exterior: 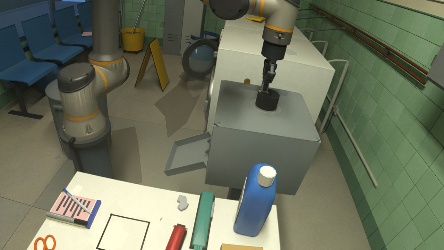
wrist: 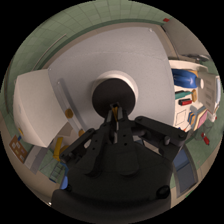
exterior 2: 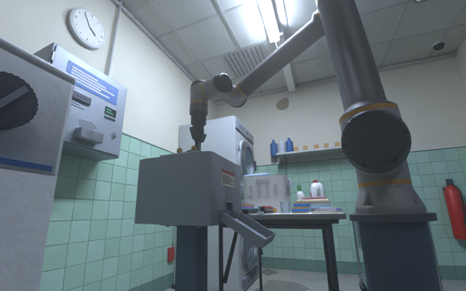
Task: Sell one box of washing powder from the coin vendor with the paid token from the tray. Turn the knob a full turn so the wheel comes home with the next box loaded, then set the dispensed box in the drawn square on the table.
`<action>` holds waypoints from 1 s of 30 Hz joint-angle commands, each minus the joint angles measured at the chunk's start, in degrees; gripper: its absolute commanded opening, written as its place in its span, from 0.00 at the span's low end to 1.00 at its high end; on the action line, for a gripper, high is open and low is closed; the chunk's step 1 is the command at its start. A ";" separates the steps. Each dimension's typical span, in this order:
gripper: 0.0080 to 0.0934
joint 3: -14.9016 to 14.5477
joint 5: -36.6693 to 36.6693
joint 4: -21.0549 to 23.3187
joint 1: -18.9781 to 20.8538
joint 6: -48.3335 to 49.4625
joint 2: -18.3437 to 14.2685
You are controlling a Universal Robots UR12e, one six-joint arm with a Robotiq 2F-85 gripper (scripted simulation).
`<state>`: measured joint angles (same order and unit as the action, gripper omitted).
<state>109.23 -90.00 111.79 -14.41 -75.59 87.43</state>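
Note:
My gripper (exterior: 264, 90) (wrist: 116, 109) points straight down at the top of the black round knob (exterior: 267, 99) (wrist: 113, 97) on the grey coin vendor (exterior: 260, 133) (exterior 2: 187, 187). A thin orange token (wrist: 116, 111) stands on edge between the fingers, right at the knob's top. Other orange tokens (exterior: 246, 81) (wrist: 68, 113) lie on the narrow tray strip at the vendor's far edge. The vendor's chute tray (exterior: 186, 154) (exterior 2: 247, 228) holds no box. The drawn square (exterior: 123, 232) lies on the white table. The gripper is closed on the token.
White washing machines (exterior: 273, 59) stand behind the vendor. On the table stand a blue detergent bottle (exterior: 255, 200), a green stapler-like bar (exterior: 203, 219), a red cylinder (exterior: 176, 238), a notepad with pens (exterior: 74, 208) and orange scissors (exterior: 45, 242).

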 commanded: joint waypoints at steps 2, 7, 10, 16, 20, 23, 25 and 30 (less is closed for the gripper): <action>0.00 -0.06 0.00 0.03 0.00 0.00 0.03; 0.00 -0.06 0.00 0.03 0.00 0.00 0.03; 0.00 -0.06 0.00 0.03 0.00 0.00 0.03; 0.00 -0.05 0.00 0.03 0.00 0.00 0.03; 0.02 -0.05 0.00 0.03 0.00 0.00 0.03; 0.09 -0.05 0.00 0.03 0.00 0.00 0.03; 0.14 -0.05 0.00 0.03 0.00 0.00 0.03; 0.26 -0.05 0.00 0.03 0.00 0.00 0.02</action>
<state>109.23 -90.00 111.80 -14.41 -75.59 87.43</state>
